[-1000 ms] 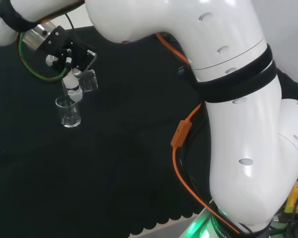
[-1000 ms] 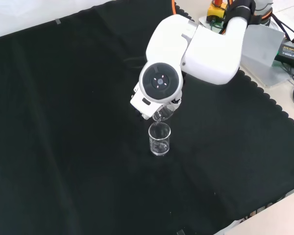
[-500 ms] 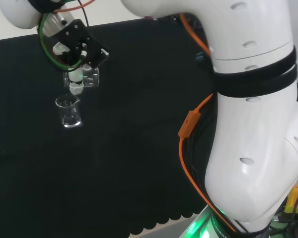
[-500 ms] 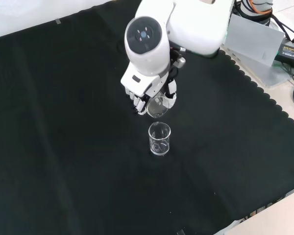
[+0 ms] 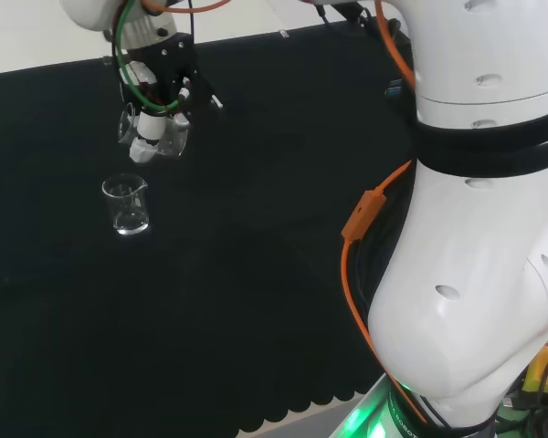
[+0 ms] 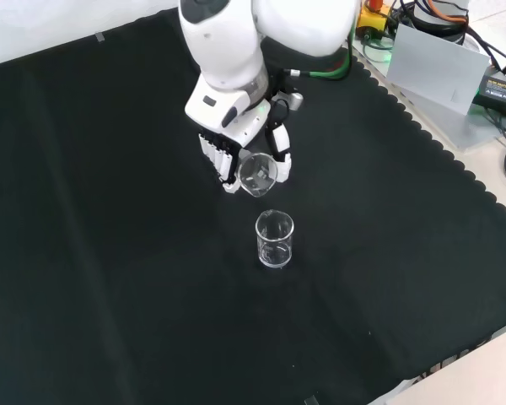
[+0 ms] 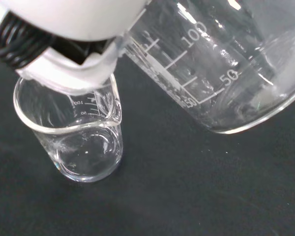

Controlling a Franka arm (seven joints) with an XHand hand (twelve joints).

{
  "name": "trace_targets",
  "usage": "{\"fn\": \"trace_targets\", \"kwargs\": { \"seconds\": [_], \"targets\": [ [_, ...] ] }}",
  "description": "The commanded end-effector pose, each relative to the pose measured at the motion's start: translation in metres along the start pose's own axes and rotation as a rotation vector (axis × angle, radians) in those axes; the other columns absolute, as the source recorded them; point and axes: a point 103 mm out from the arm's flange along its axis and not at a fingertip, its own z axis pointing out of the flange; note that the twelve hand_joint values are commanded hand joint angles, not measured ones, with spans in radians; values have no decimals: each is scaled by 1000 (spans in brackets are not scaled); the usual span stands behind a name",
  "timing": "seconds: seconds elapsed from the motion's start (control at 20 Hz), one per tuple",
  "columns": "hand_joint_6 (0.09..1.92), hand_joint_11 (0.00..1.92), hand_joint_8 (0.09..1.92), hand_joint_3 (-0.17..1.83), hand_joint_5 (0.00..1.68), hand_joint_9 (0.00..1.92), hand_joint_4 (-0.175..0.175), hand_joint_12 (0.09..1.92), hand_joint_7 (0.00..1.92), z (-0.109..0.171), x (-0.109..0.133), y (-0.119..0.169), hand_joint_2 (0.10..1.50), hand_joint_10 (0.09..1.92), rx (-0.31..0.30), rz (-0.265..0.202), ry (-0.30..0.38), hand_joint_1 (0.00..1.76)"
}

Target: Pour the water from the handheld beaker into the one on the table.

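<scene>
Hand is gripping a clear beaker, fingers curled round it, holding it tilted above the cloth. Second beaker is standing upright on the surface, just beside.

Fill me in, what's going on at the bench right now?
The robot hand is curled round a clear beaker and holds it tilted in the air above the black cloth. A second clear beaker stands upright on the cloth, apart from the held one and lower in the front view. I can't tell how much water either beaker holds.
</scene>
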Motion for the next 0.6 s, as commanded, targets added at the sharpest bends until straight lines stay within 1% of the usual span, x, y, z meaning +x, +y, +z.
{"fn": "trace_targets", "kwargs": {
  "seconds": [0.05,0.15,0.35,0.5,0.6],
  "targets": [
    [982,1276,901,906,1168,1478,-2,782,1524,11,-25,1,578,825,-93,-53,127,1152],
    [984,1274,902,906,1167,1473,-2,782,1522,18,-31,1,579,825,-131,-75,175,1151],
    [987,1270,902,905,1165,1467,-4,782,1520,31,-37,4,581,825,-172,-93,246,1151],
    [989,1267,902,904,1164,1463,-6,782,1517,40,-43,6,582,824,-200,-97,306,1151],
    [991,1265,902,903,1162,1460,-7,782,1514,47,-48,7,583,824,-217,-89,347,1151]
  ]
}}
